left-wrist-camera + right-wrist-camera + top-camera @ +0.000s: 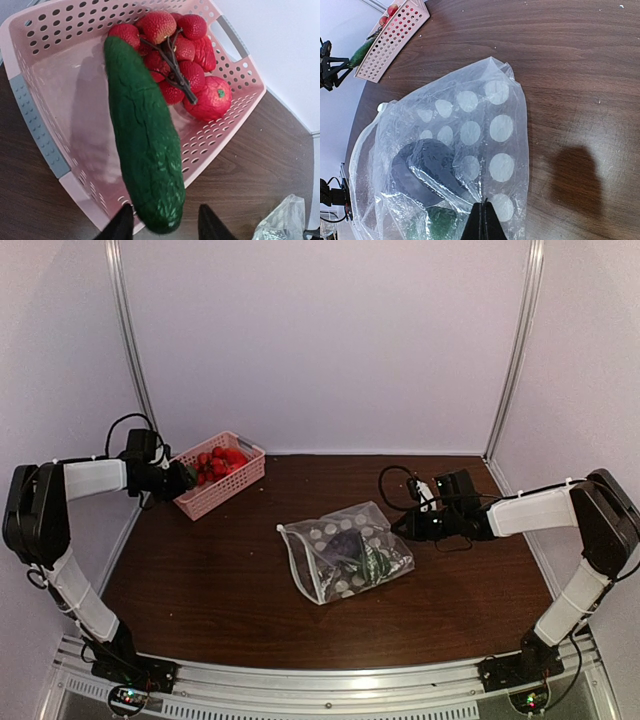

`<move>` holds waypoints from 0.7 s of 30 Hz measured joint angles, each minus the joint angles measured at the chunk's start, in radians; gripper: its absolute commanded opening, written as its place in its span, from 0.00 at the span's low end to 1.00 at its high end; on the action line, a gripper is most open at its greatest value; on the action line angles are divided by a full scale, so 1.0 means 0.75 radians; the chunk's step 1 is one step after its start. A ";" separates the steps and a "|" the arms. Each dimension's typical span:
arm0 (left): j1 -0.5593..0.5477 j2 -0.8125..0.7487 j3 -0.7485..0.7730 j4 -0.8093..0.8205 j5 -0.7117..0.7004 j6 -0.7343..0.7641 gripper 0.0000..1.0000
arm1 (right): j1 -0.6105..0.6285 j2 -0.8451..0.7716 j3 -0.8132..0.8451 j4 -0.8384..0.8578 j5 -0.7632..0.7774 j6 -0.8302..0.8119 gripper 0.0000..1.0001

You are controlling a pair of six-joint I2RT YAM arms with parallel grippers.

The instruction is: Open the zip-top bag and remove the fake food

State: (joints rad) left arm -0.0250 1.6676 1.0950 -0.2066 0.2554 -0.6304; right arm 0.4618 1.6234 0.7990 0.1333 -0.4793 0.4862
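Now right gripper (482,220) pinches zip-top bag (470,130); left gripper (165,225) flanks cucumber (142,140).

This is a robotics lab test cell. A dark wood-grain table (230,590) is boxed in by plain pale wall panels behind it and on both sides. The panels are joined by bare aluminium posts (133,340) at the table's far corners. A slotted metal rail (330,685) runs along its near edge, with a left arm (95,478) and a right arm (535,510) bolted there. Loose black cables (390,475) trail above the table. Props lie on it: plastic fake food (218,460) in a pink basket (215,498), and a dotted zip-top bag (345,550).
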 measured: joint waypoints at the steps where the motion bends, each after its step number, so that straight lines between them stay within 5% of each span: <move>1: 0.000 0.006 0.004 -0.005 -0.006 -0.012 0.56 | 0.000 0.000 0.000 0.000 0.000 0.000 0.00; 14: -0.026 -0.118 -0.022 0.015 0.015 0.038 0.59 | 0.000 0.000 0.000 0.013 -0.005 0.000 0.00; 21: -0.212 -0.317 -0.256 0.122 0.051 0.065 0.53 | 0.000 0.000 -0.003 0.018 -0.015 0.000 0.00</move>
State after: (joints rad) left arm -0.1837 1.4296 0.9028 -0.1150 0.2935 -0.5819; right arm 0.4618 1.6234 0.7971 0.1471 -0.4908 0.4862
